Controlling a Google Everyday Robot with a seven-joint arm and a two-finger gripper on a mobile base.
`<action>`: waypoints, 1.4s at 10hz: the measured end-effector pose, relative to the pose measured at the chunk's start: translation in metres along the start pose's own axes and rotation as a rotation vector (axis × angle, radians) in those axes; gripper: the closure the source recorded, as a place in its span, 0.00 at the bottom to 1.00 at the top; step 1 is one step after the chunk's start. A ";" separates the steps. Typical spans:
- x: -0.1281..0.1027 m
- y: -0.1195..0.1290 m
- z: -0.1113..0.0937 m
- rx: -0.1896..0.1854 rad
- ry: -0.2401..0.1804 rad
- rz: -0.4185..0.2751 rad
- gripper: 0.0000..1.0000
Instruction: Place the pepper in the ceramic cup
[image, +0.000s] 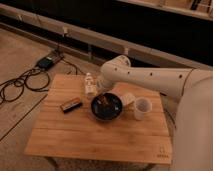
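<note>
The white ceramic cup stands upright on the right part of the wooden table. My gripper hangs at the end of the white arm, over the far left rim of the wide black bowl. It is to the left of the cup and apart from it. A small reddish streak, the pepper, shows inside the bowl's outline just under the gripper. I cannot tell whether it is held or lies in the bowl.
A small clear bottle stands just left of the gripper. A flat dark bar lies left of the bowl. A pale flat object lies between bowl and cup. Cables and a power box lie on the floor at the left.
</note>
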 end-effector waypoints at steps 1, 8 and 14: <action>-0.005 -0.017 -0.004 0.003 -0.018 0.024 1.00; -0.018 -0.100 -0.051 0.057 -0.109 0.142 1.00; 0.005 -0.143 -0.093 0.123 -0.146 0.218 1.00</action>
